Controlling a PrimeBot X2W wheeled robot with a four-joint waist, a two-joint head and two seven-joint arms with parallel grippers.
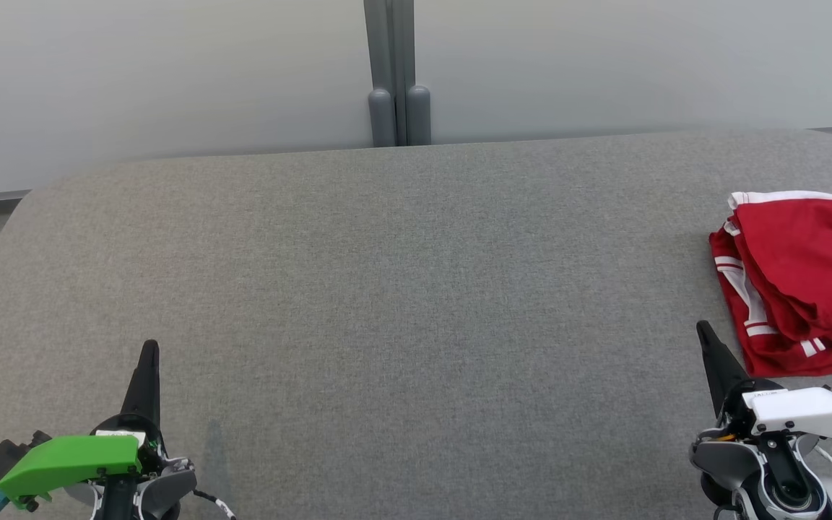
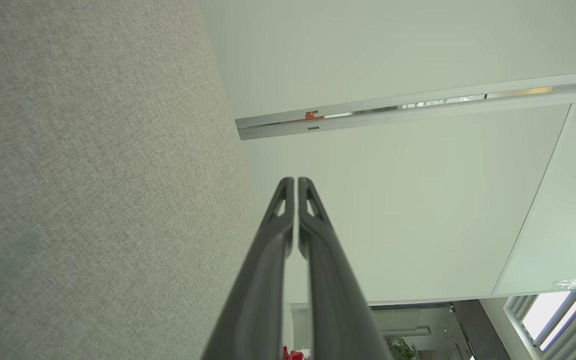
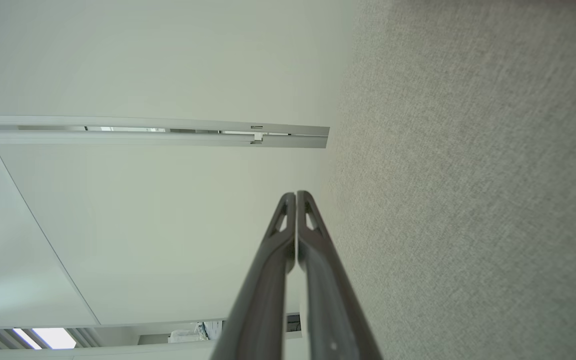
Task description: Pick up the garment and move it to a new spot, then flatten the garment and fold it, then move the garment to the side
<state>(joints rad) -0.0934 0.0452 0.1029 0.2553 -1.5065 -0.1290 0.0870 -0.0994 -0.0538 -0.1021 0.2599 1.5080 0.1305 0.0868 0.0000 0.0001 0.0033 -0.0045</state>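
The garment (image 1: pixel 802 278) is red with white stripes and a white band, folded into a compact pile at the far right of the grey fabric table (image 1: pixel 401 289), partly cut off by the head view's right edge. My right gripper (image 1: pixel 705 334) is shut and holds nothing, its tip just left of the pile's near corner. Its fingers (image 3: pixel 295 196) press together in the right wrist view. At the lower left my left gripper (image 1: pixel 149 349) is shut on nothing, far from the garment. Its closed tips (image 2: pixel 295 181) point past the table's edge, and a sliver of red garment (image 2: pixel 292 355) peeks between the fingers.
A pale wall (image 1: pixel 170 72) with a grey vertical post (image 1: pixel 398 79) rises behind the table's far edge. The table's corners are rounded. A horizontal rail (image 2: pixel 418 107) on the wall crosses both wrist views.
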